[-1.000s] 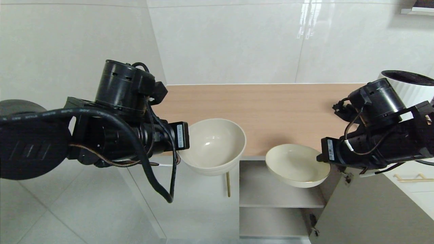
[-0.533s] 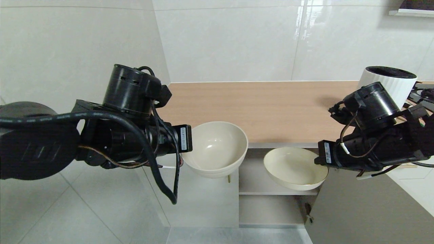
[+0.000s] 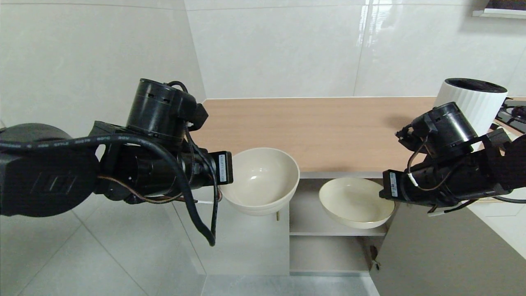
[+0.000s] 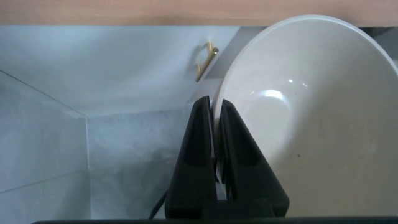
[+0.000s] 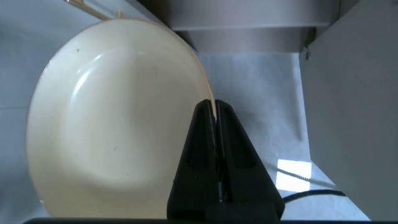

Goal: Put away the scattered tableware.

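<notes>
**Task status.** Both items are lifted and carried, but neither is stowed yet. The deep bowl (image 3: 263, 179) is held in the air by the left gripper (image 4: 214, 107), whose fingers are closed narrowly on the bowl's rim. It hangs in front of the countertop (image 3: 320, 131) edge, just beside the open cabinet (image 3: 328, 233). The shallow bowl (image 3: 355, 201) is held in the same way by the right gripper (image 5: 214, 109), which is pinched thin over the rim. This bowl hangs before the cabinet's upper compartment, above the shelf board. The cabinet door (image 3: 431, 255) is swung open on the robot's right. By this judgement, lifting is complete. Insertion, placement on a shelf and release are left for both bowls.

**Item count.**
- Bowls: two (one deep, one shallow).
- Grippers: two, each loaded with one bowl.
- Cabinet compartments in view: two, one above the other.
- White ribbed container (image 3: 472, 100): one, standing on the countertop, well apart from both bowls.
</notes>
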You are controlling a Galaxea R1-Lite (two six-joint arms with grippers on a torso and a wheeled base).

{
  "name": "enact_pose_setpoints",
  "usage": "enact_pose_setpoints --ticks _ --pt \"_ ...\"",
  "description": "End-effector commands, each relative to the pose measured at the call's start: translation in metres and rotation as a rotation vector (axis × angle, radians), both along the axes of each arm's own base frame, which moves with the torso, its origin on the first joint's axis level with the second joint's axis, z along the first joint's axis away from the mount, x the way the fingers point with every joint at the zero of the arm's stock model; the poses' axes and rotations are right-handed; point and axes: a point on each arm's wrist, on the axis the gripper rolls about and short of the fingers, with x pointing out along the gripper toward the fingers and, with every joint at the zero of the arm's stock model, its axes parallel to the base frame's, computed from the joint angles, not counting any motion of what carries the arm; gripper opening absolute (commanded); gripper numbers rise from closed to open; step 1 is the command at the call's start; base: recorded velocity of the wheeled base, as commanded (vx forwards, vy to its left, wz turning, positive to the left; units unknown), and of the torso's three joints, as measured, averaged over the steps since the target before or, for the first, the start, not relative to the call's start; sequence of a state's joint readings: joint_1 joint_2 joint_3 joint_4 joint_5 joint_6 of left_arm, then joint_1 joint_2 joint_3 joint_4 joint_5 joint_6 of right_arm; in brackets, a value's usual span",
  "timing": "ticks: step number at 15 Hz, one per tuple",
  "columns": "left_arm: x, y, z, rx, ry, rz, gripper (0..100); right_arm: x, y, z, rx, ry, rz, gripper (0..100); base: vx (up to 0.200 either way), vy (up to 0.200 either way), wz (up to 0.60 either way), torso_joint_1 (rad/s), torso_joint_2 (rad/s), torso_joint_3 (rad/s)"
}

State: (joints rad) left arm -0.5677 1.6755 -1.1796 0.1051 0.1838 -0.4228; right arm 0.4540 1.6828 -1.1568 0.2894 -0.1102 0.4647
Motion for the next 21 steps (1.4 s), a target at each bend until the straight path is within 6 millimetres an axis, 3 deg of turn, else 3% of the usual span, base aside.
enact_pose_setpoints --ticks 1,14,21 --pt "0.0 0.0 0.0 0.0 0.0 0.001 0 0.001 0.001 -0.002 -0.004 0.008 0.0 0 0.0 0.0 0.0 -0.163 0.35 0.188" --pt "0.0 0.0 0.0 0.0 0.0 0.002 0 0.009 0.003 -0.01 -0.017 -0.001 -0.018 0 0.0 0.0 0.0 -0.192 0.47 0.271" --pt "0.0 0.001 0.0 0.0 0.0 0.004 0 0.011 0.004 -0.013 -0.017 -0.001 -0.018 0 0.0 0.0 0.0 -0.107 0.34 0.219"
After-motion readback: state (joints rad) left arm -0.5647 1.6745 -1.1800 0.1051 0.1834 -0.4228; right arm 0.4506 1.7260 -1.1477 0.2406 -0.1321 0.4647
